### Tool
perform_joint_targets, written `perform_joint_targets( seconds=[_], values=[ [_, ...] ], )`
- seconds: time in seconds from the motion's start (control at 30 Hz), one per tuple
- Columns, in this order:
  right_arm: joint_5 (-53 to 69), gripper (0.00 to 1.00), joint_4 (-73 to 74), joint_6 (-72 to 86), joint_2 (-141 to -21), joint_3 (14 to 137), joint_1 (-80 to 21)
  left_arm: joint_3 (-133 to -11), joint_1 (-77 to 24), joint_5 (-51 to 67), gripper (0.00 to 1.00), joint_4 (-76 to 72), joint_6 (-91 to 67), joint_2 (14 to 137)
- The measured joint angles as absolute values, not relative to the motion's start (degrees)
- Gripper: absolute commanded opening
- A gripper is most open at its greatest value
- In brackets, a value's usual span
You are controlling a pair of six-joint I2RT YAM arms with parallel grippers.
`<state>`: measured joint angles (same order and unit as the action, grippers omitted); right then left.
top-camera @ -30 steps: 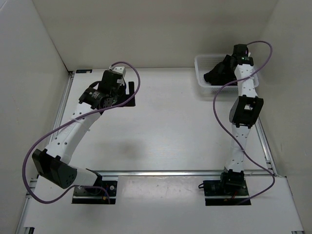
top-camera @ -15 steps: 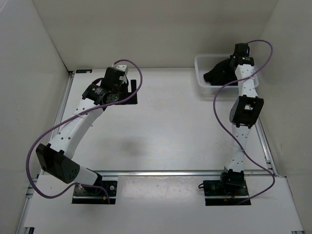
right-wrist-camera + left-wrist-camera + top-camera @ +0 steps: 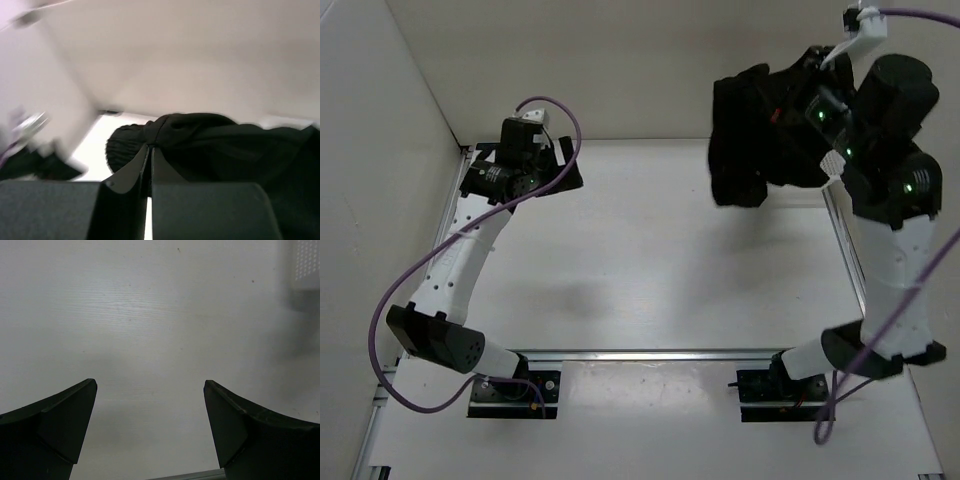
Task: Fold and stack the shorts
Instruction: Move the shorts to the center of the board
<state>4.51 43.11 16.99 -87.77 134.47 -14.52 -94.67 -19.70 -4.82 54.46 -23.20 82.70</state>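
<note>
Shorts [image 3: 760, 130], held aloft above the counter's [image 3: 650, 270] far right corner, clamped in the right gripper [image 3: 150, 150] (left gripper [image 3: 150, 382] spread apart, empty, by the far left corner); pick-up judged in hand, flat spreading on the counter required next.

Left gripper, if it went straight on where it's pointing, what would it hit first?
Probably the bare table: the left gripper is open and angled down at it, nothing between. The white basket sits right of that line, though depth is unclear.
</note>
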Motion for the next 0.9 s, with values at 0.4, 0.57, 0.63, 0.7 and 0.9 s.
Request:
perform_joint_targets(
  seconds=[0.4,0.57,0.63,0.7,0.9],
  values=[
    [-6.15,0.93,45.58,20.80,-67.68,83.11,-36.51,-89.49,-10.94,2.55,1.00,55.70,-23.40,77.21],
    [-10.09,0.64,51.75,24.25,-66.41,69.43,-35.68,-78.26,-15.09,6.63,1.00,54.13,-24.80,73.69],
    [-10.07,0.54,51.88,26.33,-63.29,66.72,-35.73,-71.66,-18.90,8.01,1.00,52.84,-26.76,73.32],
    [-9.26,0.41,51.72,28.60,-59.29,64.34,-36.42,-64.58,-23.20,8.86,1.00,51.29,-29.58,73.56],
    [-5.15,0.93,49.32,35.09,-57.58,56.27,-41.89,-54.76,-35.09,9.76,1.00,48.66,-38.85,78.50]
  ],
)
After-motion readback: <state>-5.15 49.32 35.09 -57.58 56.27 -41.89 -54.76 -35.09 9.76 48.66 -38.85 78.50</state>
